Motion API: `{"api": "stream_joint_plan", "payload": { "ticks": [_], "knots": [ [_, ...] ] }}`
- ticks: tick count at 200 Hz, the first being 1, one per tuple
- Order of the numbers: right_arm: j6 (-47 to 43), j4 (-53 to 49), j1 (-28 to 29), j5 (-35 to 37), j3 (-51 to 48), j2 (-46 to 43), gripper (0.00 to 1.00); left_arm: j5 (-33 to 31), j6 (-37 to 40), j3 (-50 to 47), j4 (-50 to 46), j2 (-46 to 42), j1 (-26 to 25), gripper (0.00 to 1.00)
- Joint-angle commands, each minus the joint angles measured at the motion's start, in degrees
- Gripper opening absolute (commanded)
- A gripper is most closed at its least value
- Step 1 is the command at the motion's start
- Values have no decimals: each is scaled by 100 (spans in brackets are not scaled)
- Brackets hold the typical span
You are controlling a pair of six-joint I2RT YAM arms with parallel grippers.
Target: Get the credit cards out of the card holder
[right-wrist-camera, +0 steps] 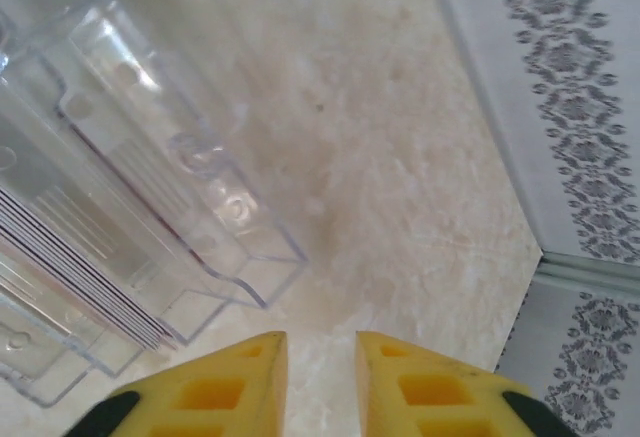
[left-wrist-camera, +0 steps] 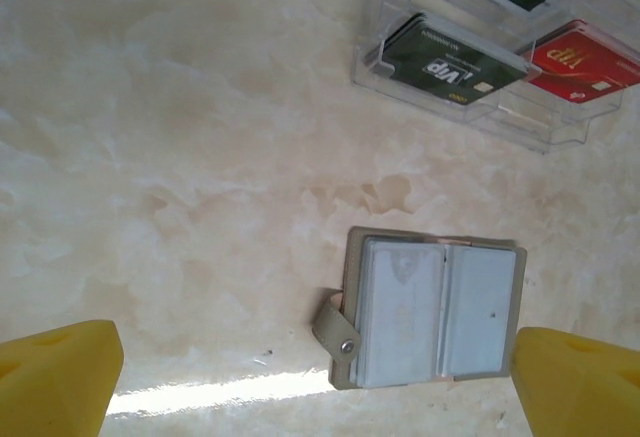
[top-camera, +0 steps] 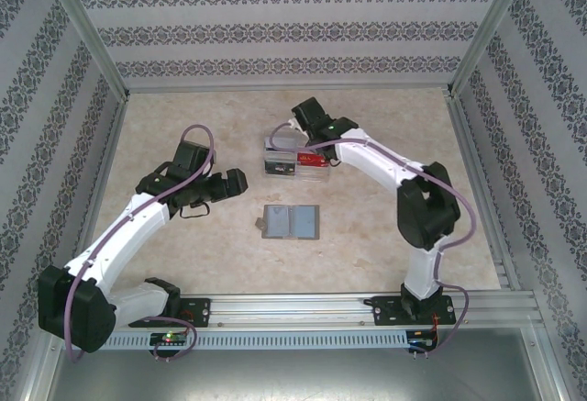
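Robot test cell, lab-like: a marble-look desk boxed in by wallpapered panels on aluminium posts; left arm and right arm bolted to a rail at the desk's near edge.

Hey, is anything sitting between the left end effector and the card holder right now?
Nothing visible does. The left end effector hangs open above bare table, and the card holder lies spread open between its fingers in the wrist view. The clear box with credit cards sits farther out, off that path.
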Motion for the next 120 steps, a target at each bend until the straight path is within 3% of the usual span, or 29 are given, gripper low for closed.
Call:
{"api": "stream_joint_plan", "payload": {
  "ticks": [1, 17, 29, 93, 120],
  "knots": [
    [1409, -159, 72, -59, -288, -721, 16, 358, -170, -157, 297, 20, 69, 98],
    [2188, -268, 115, -418, -593, -1105, 12, 515, -262, -230, 458, 97, 62, 94],
    [2785, -258, 135, -738, -908, -1411, 0, 604, -339, -287, 565, 164, 32, 91],
    [5376, 238, 451, -2279, -2707, -2507, 0, 760, -501, -324, 932, 712, -343, 90],
    [6238, 544, 567, -3000, -3293, -2513, 0, 1063, -595, -283, 1210, 1077, -525, 75]
  ]
}}
